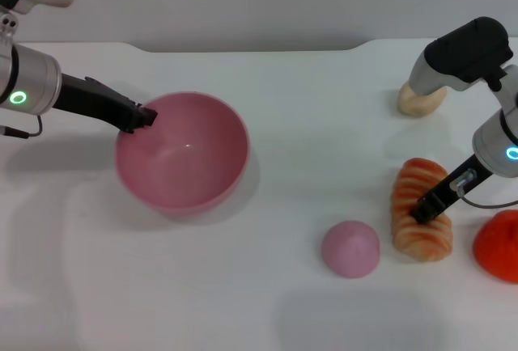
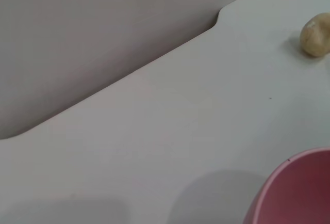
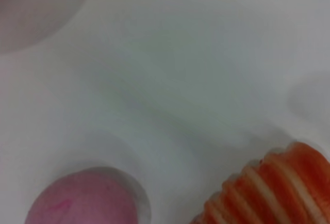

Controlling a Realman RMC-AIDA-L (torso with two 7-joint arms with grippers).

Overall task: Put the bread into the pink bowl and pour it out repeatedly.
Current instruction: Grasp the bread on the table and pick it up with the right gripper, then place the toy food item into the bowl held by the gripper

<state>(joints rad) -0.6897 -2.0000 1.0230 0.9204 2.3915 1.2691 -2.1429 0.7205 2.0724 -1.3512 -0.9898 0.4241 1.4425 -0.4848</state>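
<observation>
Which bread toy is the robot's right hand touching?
The long orange-and-cream striped bread. The right hand rests on it; the pink bun and beige lump sit untouched.

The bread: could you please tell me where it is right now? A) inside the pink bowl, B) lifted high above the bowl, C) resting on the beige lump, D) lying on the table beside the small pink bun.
D: the bread lies on the table next to the pink bun, with the right gripper down on it; the pink bowl is empty.
</observation>
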